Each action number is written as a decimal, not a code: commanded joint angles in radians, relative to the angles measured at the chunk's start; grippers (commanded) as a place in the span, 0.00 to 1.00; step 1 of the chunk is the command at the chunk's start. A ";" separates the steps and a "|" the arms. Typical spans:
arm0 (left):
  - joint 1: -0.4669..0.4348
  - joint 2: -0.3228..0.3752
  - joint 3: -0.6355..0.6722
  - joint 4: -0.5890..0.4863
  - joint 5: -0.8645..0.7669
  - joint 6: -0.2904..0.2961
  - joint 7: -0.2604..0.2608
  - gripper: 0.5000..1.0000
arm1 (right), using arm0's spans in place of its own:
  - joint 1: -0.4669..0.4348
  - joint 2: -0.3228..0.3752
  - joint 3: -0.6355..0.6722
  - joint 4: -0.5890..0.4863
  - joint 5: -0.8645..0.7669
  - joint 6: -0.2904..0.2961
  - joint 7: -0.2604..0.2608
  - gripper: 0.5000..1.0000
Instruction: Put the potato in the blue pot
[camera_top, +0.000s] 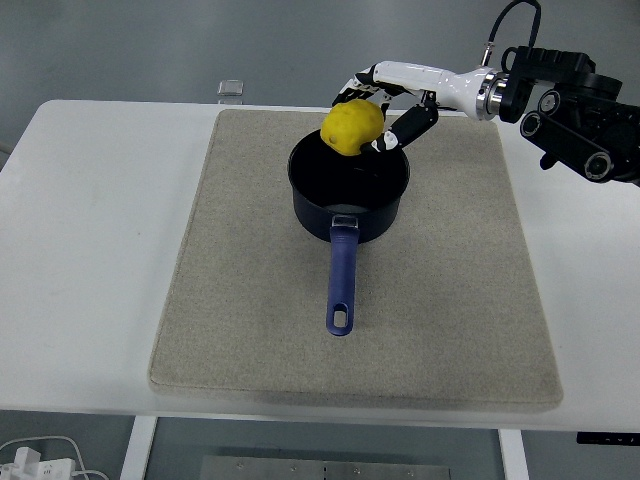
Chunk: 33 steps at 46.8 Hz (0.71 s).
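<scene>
Right hand grips the potato, fingers wrapped round it, above the pot. Next: lower and let go.

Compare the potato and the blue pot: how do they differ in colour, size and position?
The potato is yellow and rounded; the blue pot is dark blue, with an open top and a long handle. The potato is much smaller than the pot. The right hand holds the potato over the pot's far rim, while the pot rests on the beige mat.
</scene>
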 joint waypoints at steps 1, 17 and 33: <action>0.000 0.000 0.000 0.000 0.000 0.000 0.000 0.98 | -0.010 0.004 0.001 0.000 -0.002 -0.006 0.000 0.00; 0.000 0.000 0.000 0.000 0.000 0.000 0.000 0.99 | -0.053 0.039 0.003 -0.007 -0.013 -0.017 0.000 0.00; 0.000 0.000 -0.001 0.002 0.000 0.000 0.000 0.98 | -0.071 0.041 0.001 -0.007 -0.015 -0.031 -0.001 0.00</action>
